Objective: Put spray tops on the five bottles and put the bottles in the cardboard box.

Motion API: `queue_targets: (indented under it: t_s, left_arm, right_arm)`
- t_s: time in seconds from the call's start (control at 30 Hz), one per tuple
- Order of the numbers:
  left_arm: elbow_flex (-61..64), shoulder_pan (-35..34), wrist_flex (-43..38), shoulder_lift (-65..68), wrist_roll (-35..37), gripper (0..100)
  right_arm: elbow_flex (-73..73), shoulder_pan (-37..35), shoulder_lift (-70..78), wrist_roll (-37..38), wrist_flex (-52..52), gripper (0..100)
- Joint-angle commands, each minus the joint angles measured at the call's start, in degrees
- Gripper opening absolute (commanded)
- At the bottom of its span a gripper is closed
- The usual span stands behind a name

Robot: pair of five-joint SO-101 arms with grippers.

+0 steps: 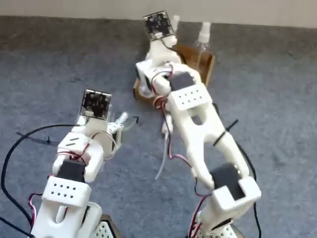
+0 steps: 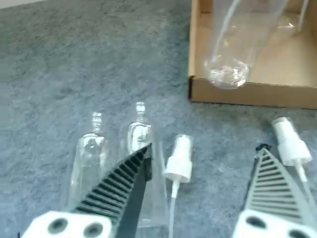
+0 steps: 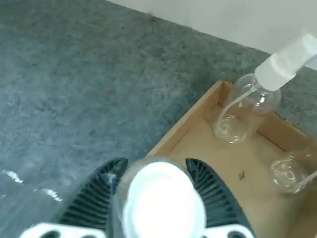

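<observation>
My right gripper is shut on a clear bottle with a white spray top, held upright over the near edge of the cardboard box. Two capped bottles stand in the box, one at the far wall and another to the side. My left gripper hangs open above the carpet. Below it lie two bottles without tops. Two loose spray tops lie beside them. The held bottle's base hangs over the box's front wall.
Grey carpet covers the whole table. Black cables trail at the left arm's side, and a white tube lies between the arms. The box sits at the far middle, with open carpet to both sides.
</observation>
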Motion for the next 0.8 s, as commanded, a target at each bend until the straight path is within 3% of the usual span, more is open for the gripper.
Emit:
queue_targets:
  t_s: [0.0,0.43,0.77]
  left_arm:
    - [-0.4,-2.33,-0.53,-0.48,-0.18,29]
    - [-0.4,-2.15,-0.53,-0.48,-0.18,29]
    - [-0.31,-2.15,-0.53,-0.48,-0.18,29]
  right_arm:
    - [-3.38,3.12,1.54,0.88,-7.96,0.3]
    - [-8.4,4.88,11.03,1.05,-18.77,0.3]
    - [-36.88,5.41,26.68,0.88,-1.71,0.3]
